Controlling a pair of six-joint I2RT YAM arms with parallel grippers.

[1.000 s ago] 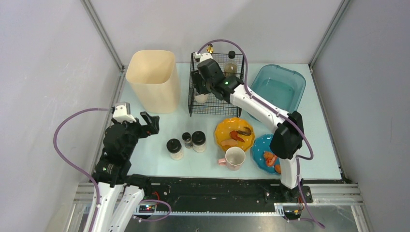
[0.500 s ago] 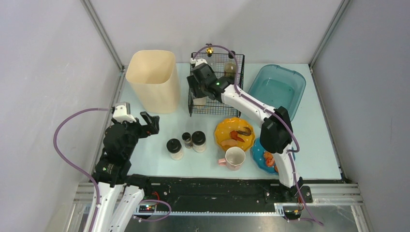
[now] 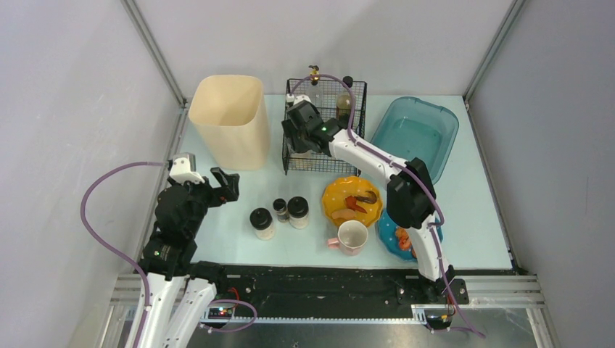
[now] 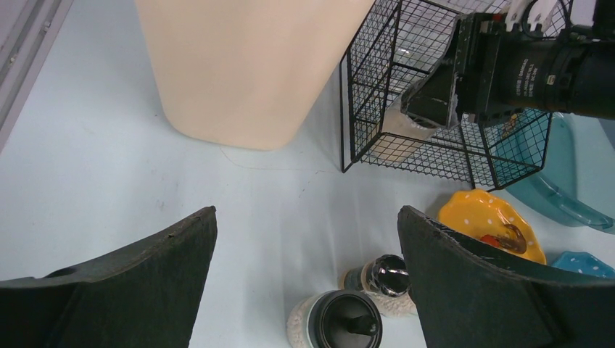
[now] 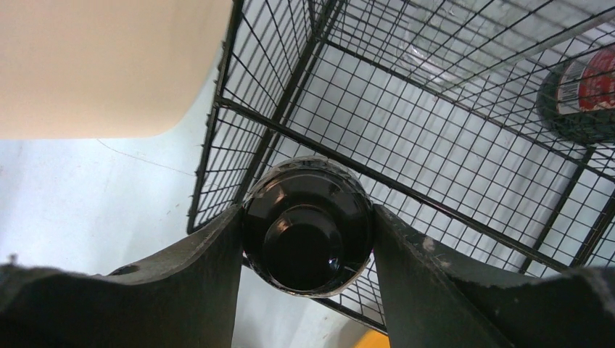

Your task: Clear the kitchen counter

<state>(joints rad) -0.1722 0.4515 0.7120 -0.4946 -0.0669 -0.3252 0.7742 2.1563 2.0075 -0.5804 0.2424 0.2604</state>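
Desk (image 3: 471, 217), pale mint and matte, fills the top view from its black front rail to the back wall, and much is left to clear. Over the last second the right tool (image 3: 300, 139) has stayed over the left side of the wire basket (image 3: 326, 165), at 12 o'clock, and sunk lower. Its jaws are closed on a jar (image 5: 308, 217) with a glossy black round lid and a whitish body. I judge this jar is about to be set down there, so one item is nearly stowed. The left tool (image 4: 306, 225) has not moved: it is spread wide, holding nothing, at 9 o'clock.

Three more round jars (image 3: 280, 214) wait at 7 o'clock. A speckled orange plate (image 3: 333, 199), a blue plate (image 3: 389, 226) and a smooth pinkish mug (image 3: 352, 235) sit at 5 o'clock. A cream bin (image 3: 228, 123) with softly rounded walls stands at 11 o'clock, and a translucent teal tub (image 3: 417, 134) at 1 o'clock.
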